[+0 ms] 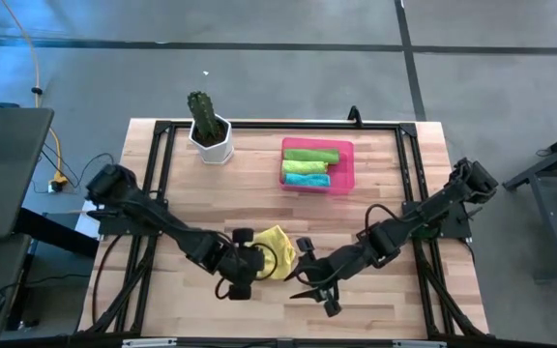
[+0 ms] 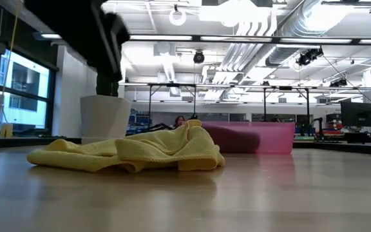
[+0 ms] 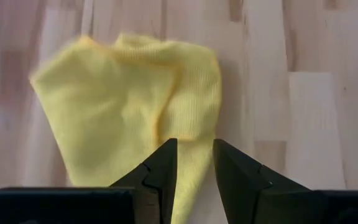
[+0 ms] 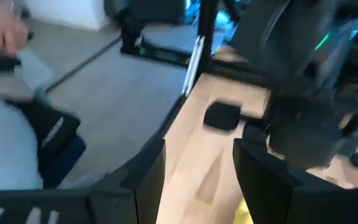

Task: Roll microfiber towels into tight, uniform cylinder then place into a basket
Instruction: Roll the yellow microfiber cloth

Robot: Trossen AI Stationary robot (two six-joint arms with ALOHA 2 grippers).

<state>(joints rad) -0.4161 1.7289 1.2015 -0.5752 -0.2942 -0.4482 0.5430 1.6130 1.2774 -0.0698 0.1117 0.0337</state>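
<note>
A yellow microfiber towel [image 1: 277,251] lies crumpled on the wooden table near its front middle, one fold standing up in a peak [image 2: 192,127]. My left gripper [image 3: 194,149] hangs nearly closed just above the towel's near-left edge, and the cloth shows through the gap between its fingers. My right gripper [image 1: 307,282] stands open to the right of the towel, raised and holding nothing [image 4: 197,155]. The pink basket [image 1: 344,166] sits at the far middle with two green rolled towels [image 1: 309,155] and a teal one [image 1: 306,166] inside.
A white pot with a cactus [image 1: 211,135] stands at the far left of the table, left of the basket. A black frame [image 1: 288,124] runs round the table's edges. Bare wood lies between the yellow towel and the basket.
</note>
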